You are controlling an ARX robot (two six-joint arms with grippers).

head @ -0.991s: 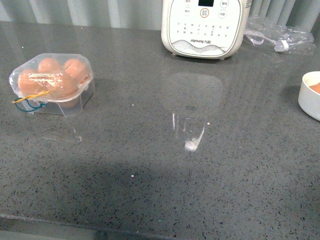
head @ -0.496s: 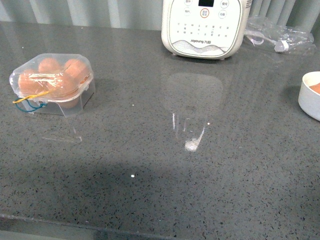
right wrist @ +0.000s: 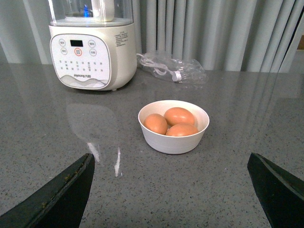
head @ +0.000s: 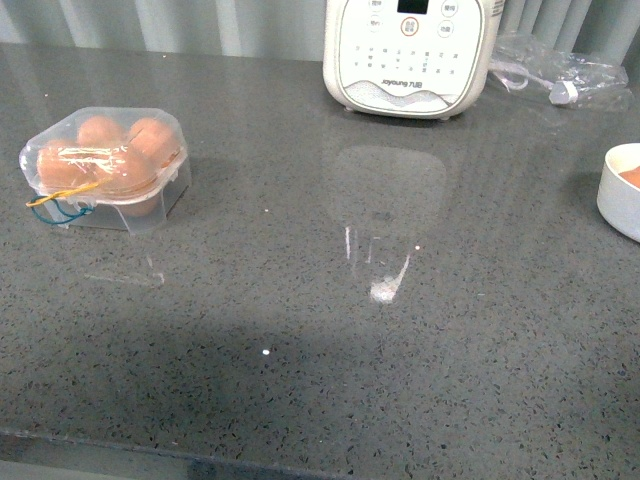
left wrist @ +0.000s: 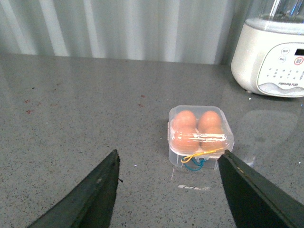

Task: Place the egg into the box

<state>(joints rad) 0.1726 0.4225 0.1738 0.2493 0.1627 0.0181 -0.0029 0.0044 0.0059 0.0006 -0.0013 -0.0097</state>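
The box [head: 105, 168] is a small clear carton with its lid shut and blue and yellow bands on its front. It stands at the left of the counter with brown eggs inside. It also shows in the left wrist view [left wrist: 201, 134], ahead of my open, empty left gripper [left wrist: 169, 153]. Three alike brown eggs [right wrist: 179, 115] lie in a white bowl [right wrist: 173, 142]. I cannot tell which is the task's egg. My open, empty right gripper [right wrist: 171, 156] is just short of the bowl. Neither gripper shows in the front view.
The bowl [head: 622, 195] sits at the counter's right edge in the front view. A white kitchen appliance [head: 408, 55] stands at the back middle. A crumpled clear plastic bag [head: 560, 70] with a cable lies at the back right. Curtains hang behind the grey stone counter [head: 300, 330].
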